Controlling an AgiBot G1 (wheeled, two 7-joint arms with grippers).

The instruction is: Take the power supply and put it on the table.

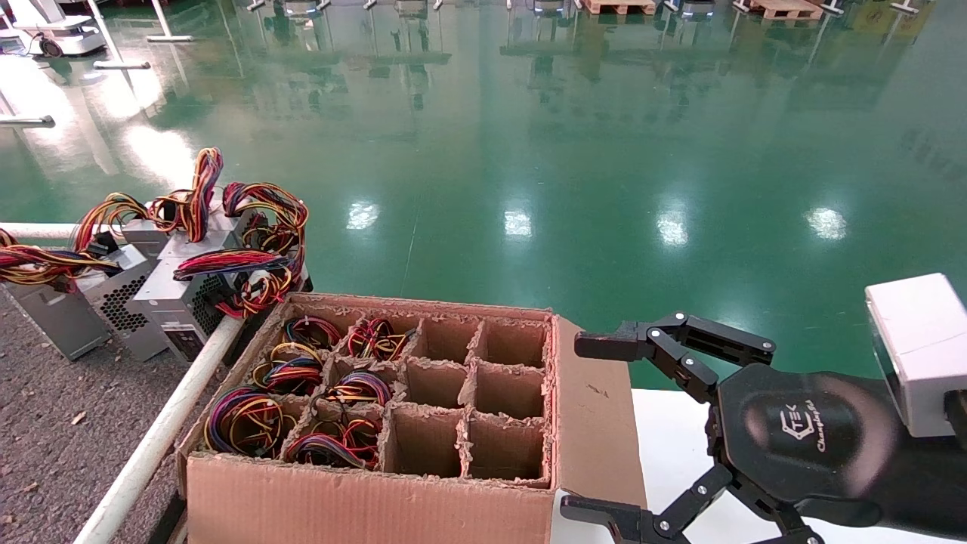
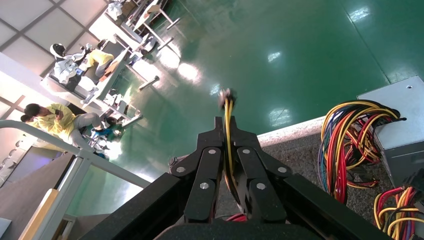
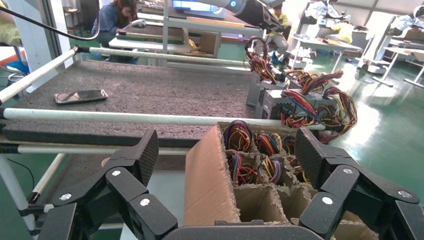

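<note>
Left end effector pinching wires, right one waiting open

On the desk [image 1: 45,423] we see the power supply [image 1: 177,291] at the rail; left end effector [image 2: 227,150] closed on a yellow wire [image 2: 228,125], snag risk; carton [image 1: 363,423] between; right end effector [image 1: 604,431] open beside it

Right gripper [image 1: 585,431] — black linkage fingers, silver screws, white "TEK" logo — white wrist block [image 1: 918,351].
</note>
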